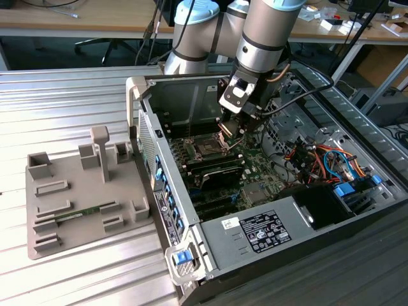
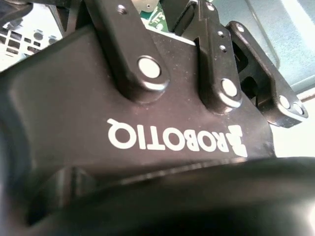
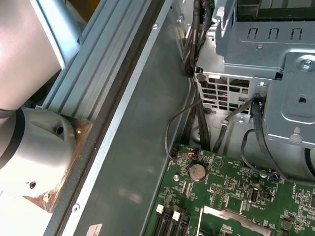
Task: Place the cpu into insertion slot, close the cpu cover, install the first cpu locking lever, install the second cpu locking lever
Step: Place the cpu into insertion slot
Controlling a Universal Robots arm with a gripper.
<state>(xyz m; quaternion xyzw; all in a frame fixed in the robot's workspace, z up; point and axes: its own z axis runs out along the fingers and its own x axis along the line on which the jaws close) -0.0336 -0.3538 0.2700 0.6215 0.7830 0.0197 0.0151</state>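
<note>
Your insertion slot lies flat on the green board inside the open case, dark centre facing up. It is square, so it has no long axis. The gripper hangs over the board, just beside the slot toward the exterior view's right and clear of it. A small coppery-edged piece slants at its tip. You cannot tell whether that is the cpu, but the gripper stands part open.

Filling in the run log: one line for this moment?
gripper: inside open case, near slot, on its exterior-view right | slot: centre dark | board: green
</note>
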